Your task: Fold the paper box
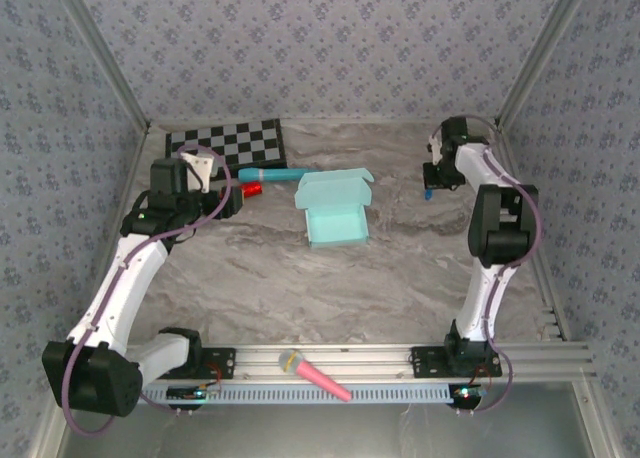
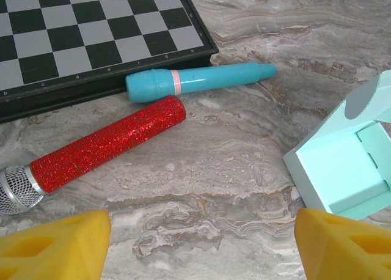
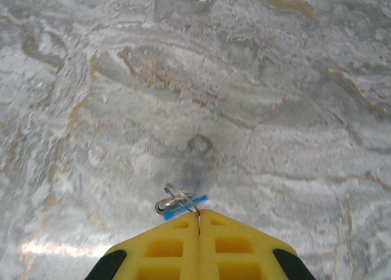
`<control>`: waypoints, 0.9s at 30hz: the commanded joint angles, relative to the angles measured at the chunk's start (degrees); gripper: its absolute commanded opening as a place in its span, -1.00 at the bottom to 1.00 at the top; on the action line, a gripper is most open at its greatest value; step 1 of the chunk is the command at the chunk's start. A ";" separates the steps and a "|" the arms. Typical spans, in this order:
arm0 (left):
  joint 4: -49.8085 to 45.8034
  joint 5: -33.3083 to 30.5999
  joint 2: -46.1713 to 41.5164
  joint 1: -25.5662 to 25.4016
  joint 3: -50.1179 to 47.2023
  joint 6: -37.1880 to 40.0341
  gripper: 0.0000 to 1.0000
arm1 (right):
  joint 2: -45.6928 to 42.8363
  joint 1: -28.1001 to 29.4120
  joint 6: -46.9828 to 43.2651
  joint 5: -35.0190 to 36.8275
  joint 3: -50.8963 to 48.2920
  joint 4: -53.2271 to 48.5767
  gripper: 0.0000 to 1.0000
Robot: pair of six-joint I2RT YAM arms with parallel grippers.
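Found paper box (image 1: 335, 213) (image 2: 342, 170) lid-open on table (image 1: 300, 298), right of and nearer than checkerboard (image 1: 228, 143), between both grippers, touching neither. Noted left gripper (image 2: 201, 243) by checkerboard's near edge, jaws spread wide, empty. Noted right gripper (image 3: 198, 222) well right of checkerboard, jaws pressed together.

Dial centred on the table, top view, 12 = far wall.
- Centre: paper box (image 1: 335, 213), open, lid standing up on its 12 side.
- 10–11: checkerboard (image 1: 228, 141); teal marker pen (image 1: 272, 175) and red glitter microphone (image 1: 250, 189) lie along its near edge.
- Bare marble between the microphone and the box.
- 2 through 6 to 8: bare marble.
- 6, on the near rail: pink microphone (image 1: 324, 380).
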 commanded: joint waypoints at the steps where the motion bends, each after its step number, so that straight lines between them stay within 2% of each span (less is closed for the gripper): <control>1: 0.96 1.08 -0.93 0.40 -0.20 -0.53 0.58 | -6.45 0.51 2.80 0.66 -4.90 2.14 -1.00; 7: 0.96 1.21 -0.84 0.39 -0.28 -0.64 0.58 | -16.83 2.44 5.06 1.52 -12.78 2.78 -1.00; 14: 1.17 1.59 -0.58 0.48 -0.17 -0.88 0.58 | -30.07 7.27 9.23 3.76 -20.72 1.17 -1.00; 20: 1.23 1.42 -0.50 0.49 -0.02 -0.93 0.59 | -37.45 15.14 12.15 2.99 -26.79 0.52 -1.00; 27: 1.32 1.43 -0.50 0.65 -0.03 -1.06 0.59 | -36.74 27.07 15.46 5.04 -27.84 4.46 -1.00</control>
